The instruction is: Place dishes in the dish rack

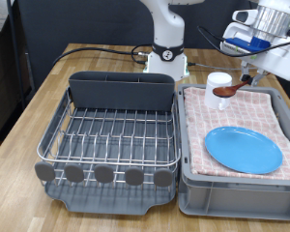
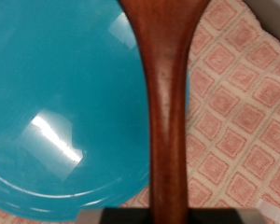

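Observation:
My gripper (image 1: 249, 74) is at the exterior view's upper right, above the far end of the light grey bin (image 1: 193, 184). It is shut on the handle of the brown wooden spoon (image 1: 228, 89), which is lifted, its bowl hanging in front of the white cup (image 1: 217, 79). In the wrist view the spoon's handle (image 2: 168, 103) runs out from the hand over the light-blue plate (image 2: 65, 103). The plate (image 1: 243, 150) lies flat on the pink checked cloth (image 1: 232, 116) in the bin. The dark grey dish rack (image 1: 111, 135) stands to the exterior view's left with nothing in it.
The rack's tall utensil compartment (image 1: 121, 90) is at its far edge, and round tabs (image 1: 104, 175) line its near edge. The robot's base (image 1: 167, 58) and black cables (image 1: 97, 48) are behind the rack. The wooden table (image 1: 29, 126) shows to the exterior view's left.

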Robot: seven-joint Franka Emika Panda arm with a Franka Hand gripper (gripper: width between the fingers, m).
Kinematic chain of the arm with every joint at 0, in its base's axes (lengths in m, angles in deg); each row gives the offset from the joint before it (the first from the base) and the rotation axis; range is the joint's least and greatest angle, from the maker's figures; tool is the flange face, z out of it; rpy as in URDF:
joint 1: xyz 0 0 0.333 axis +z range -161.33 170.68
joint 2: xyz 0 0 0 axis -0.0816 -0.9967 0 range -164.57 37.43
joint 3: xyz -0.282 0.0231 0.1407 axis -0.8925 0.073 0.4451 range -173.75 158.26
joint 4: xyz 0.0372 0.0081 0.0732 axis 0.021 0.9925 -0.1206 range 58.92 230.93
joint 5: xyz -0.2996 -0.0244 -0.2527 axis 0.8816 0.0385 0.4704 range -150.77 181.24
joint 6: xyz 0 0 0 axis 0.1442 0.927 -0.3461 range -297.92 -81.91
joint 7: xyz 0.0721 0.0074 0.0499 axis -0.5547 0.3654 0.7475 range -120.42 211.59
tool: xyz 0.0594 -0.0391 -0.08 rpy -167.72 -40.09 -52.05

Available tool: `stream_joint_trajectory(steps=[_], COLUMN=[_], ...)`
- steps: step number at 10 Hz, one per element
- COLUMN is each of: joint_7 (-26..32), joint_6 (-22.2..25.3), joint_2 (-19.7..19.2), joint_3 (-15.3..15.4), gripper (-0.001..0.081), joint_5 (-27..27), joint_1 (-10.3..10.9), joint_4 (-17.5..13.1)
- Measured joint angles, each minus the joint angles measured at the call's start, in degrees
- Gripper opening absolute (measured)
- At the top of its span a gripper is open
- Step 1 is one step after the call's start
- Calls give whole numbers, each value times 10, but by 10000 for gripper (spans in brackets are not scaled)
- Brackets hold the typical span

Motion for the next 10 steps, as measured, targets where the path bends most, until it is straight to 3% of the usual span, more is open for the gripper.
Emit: stream_joint_trajectory(steps=[3, 6, 10], joint_7=[-36, -42, -70], joint_6=[56, 95, 110], joint_2=[30, 87, 165], joint_3=[-16, -42, -79], gripper=[86, 86, 86], joint_5=[-19, -74, -96], joint_1=[-3, -4, -6], joint_4=[10, 46, 108])
